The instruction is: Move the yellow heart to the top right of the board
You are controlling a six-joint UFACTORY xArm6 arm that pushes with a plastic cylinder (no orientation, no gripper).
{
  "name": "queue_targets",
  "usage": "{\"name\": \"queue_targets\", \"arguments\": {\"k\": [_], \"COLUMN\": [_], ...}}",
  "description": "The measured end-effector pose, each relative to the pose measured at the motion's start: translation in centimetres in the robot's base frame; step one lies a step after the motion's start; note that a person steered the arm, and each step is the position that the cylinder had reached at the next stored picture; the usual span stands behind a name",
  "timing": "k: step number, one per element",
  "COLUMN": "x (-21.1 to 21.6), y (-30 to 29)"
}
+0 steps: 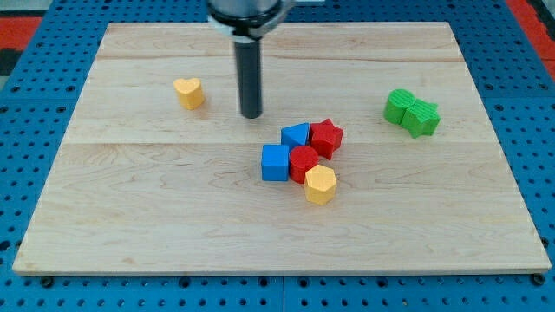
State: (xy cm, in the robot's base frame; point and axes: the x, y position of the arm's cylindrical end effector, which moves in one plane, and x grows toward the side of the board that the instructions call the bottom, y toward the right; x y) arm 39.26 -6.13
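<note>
The yellow heart (188, 92) lies on the wooden board (156, 199) in its upper left part. My tip (251, 114) stands on the board to the right of the heart, apart from it by about a block's width. The tip is above and left of the cluster of blocks in the middle. The rod rises from the tip to the view's top edge.
A cluster sits at the board's middle: a blue block (296, 135), a red star (327, 136), a blue cube (275, 162), a red cylinder (303, 163) and a yellow hexagon (320, 185). Two green blocks (412, 113) lie touching at the right.
</note>
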Motion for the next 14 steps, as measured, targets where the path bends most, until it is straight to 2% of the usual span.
{"name": "queue_targets", "arguments": {"k": [2,3,7,8,9,10,11,13,14], "x": [-5.3,-6.0,-6.9,-5.8,-0.7,-0.6,-5.4,-5.0,-3.5], "y": [-7.7,-3.1,-3.2,-2.4,-3.1,-11.7,-15.8,0.8,-2.9]}}
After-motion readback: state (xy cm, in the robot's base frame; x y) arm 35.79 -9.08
